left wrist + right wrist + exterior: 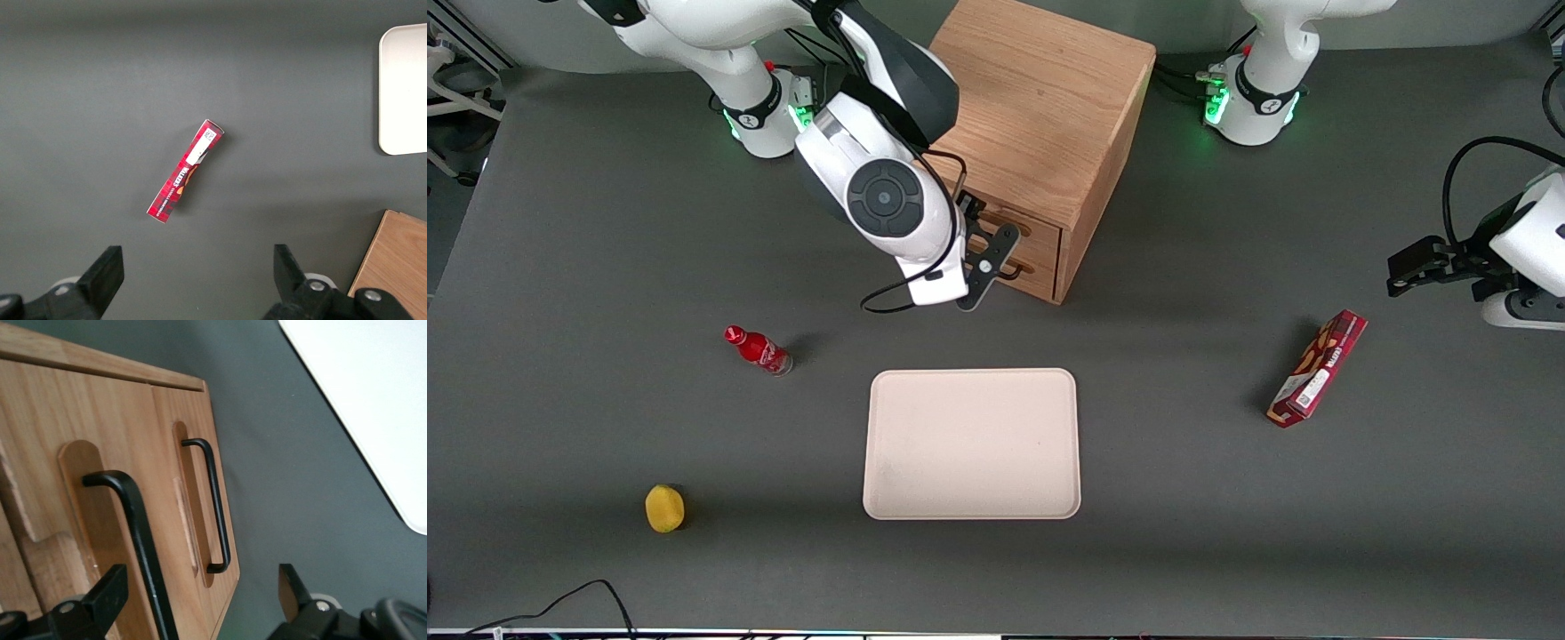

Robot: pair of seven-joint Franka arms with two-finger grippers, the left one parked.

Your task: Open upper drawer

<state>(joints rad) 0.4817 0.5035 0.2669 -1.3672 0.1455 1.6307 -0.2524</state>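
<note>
red snack box (185, 171) near the parked arm's end of the worktop, white lettering too blurry to read, white barcode sticker, red bottle (759, 350) label unreadable too

cabinet (1040, 107) sitting top centre of front frame, upper drawer (1039, 238) on its camera-facing side. gripper (996, 258) hanging just in front of it, fingers straddling handle (137, 533). tray (971, 443) lying mid-frame, nearer camera. bottle (758, 349) and round fruit (664, 508) sitting toward working arm's end, fruit lower in frame. snack box (1318, 369) lying toward parked arm's end.
</note>
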